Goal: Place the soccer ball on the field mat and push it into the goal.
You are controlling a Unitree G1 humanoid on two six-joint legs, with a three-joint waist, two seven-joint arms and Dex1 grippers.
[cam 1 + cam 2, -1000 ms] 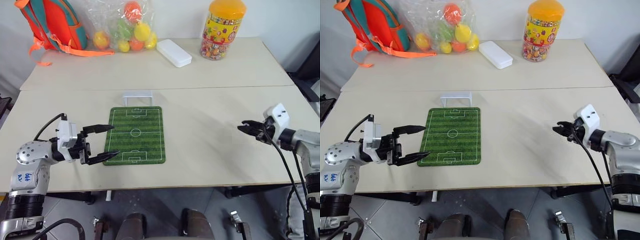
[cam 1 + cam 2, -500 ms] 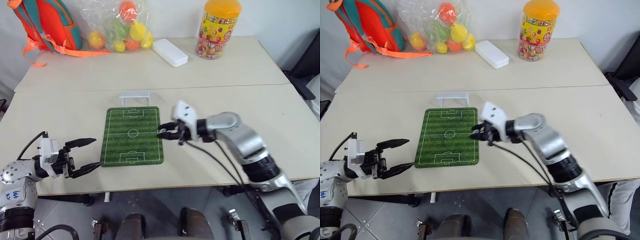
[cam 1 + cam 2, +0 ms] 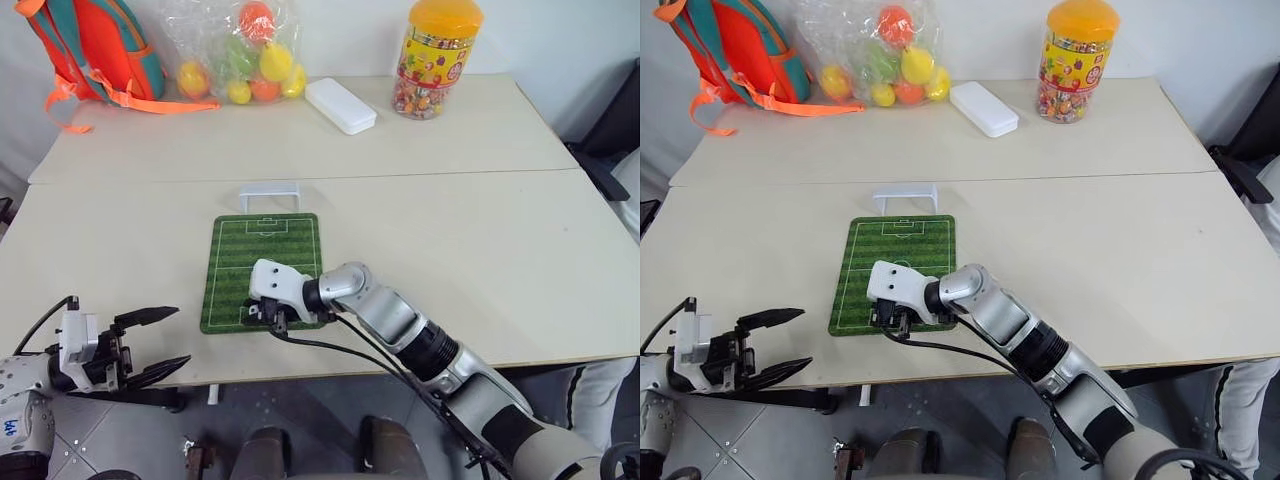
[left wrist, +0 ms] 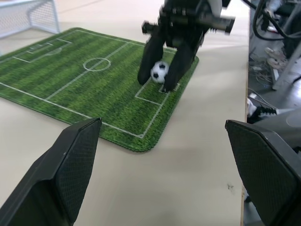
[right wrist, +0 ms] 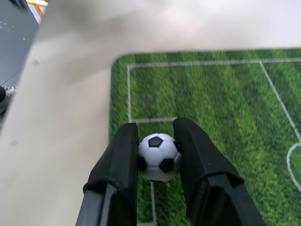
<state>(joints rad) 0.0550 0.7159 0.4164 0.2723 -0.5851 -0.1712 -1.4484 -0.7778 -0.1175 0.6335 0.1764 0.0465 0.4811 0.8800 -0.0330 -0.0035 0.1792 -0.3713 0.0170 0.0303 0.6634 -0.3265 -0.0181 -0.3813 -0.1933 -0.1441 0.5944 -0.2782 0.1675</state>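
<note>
While pinching the tiny white-and-black soccer ball [image 5: 159, 157], right gripper [image 4: 160, 84] hovering over the near end of the striped green field mat [image 3: 262, 255], by the near penalty box. Placing step under way: next needing a release onto the mat, then a push toward the small white goal frame [image 3: 270, 193] at the far edge. Left gripper [image 3: 150, 342] idling, jaws spread, holding nothing. Clear bag [image 3: 235, 50] holding toy fruits; candy jar [image 3: 436, 55] full.

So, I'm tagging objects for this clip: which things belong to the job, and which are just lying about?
Part of the job:
soccer ball, held in the right gripper
field mat
goal

Just lying about:
backpack
bag of toy fruits
white box
candy jar
</note>
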